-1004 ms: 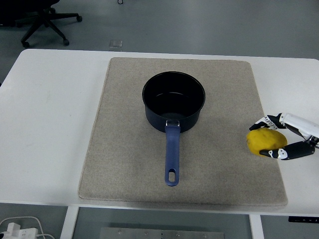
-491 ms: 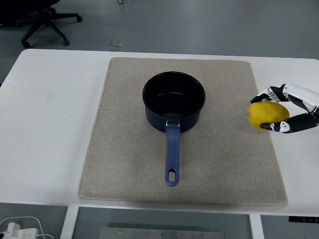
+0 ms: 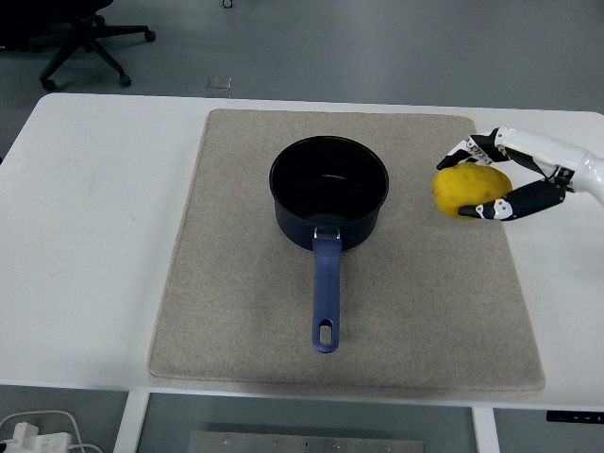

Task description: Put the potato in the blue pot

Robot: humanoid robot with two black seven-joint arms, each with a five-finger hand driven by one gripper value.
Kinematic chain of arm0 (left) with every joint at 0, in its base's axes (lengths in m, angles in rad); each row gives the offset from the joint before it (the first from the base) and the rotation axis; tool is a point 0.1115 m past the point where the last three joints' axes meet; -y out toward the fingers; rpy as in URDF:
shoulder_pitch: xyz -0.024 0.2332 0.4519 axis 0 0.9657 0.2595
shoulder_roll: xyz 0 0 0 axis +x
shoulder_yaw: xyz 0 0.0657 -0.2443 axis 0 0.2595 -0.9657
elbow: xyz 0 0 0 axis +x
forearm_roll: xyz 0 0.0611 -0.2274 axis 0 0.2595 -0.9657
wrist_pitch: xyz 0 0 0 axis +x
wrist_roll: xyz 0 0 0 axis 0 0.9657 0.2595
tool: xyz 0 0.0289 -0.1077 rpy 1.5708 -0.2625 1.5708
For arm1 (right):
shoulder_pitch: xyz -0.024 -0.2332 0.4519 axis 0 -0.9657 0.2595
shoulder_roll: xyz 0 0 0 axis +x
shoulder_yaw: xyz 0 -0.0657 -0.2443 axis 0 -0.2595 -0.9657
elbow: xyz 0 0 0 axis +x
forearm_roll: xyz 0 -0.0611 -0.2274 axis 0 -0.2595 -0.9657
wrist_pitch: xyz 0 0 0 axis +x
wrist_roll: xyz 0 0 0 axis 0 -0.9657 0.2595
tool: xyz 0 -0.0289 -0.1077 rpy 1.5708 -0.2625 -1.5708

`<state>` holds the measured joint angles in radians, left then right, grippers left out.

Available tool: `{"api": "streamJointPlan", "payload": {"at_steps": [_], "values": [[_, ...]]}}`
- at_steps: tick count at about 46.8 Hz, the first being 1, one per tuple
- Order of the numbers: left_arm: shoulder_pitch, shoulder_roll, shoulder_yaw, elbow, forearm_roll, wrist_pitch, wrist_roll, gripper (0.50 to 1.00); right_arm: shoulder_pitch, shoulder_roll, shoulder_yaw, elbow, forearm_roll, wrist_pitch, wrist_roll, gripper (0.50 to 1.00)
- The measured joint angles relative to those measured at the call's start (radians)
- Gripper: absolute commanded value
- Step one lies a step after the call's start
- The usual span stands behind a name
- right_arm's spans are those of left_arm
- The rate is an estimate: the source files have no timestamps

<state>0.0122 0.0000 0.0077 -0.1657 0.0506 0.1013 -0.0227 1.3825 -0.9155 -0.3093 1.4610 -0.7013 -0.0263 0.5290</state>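
Note:
The blue pot [image 3: 328, 191] stands open and empty in the middle of the beige mat [image 3: 236, 311], its long handle pointing toward the near edge. My right hand [image 3: 481, 176] comes in from the right edge and is shut on the yellow potato [image 3: 466, 188], held above the mat's right side, to the right of the pot. The fingers grip the potato from its far and near sides. The left arm is out of view.
The mat lies on a white table [image 3: 94, 236]. An office chair base [image 3: 85, 42] stands on the floor beyond the table's far left corner. A white cable [image 3: 38, 429] lies below the near left edge.
My right hand has lifted the potato from the mat's right edge and carried it up and leftward, closer to the pot.

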Motion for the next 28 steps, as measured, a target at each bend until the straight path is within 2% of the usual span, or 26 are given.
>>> {"api": "streamJointPlan", "payload": {"at_steps": [16,28], "values": [[0.000,0.000,0.000,0.000,0.000,0.000,0.000,0.996,0.153,0.223,-0.122,-0.106,0.102,0.001,0.000,0.500],[0.000,0.000,0.000,0.000,0.000,0.000,0.000,0.996,0.196,0.358,-0.158,-0.182,0.143,0.002,0.000,0.500]]}}
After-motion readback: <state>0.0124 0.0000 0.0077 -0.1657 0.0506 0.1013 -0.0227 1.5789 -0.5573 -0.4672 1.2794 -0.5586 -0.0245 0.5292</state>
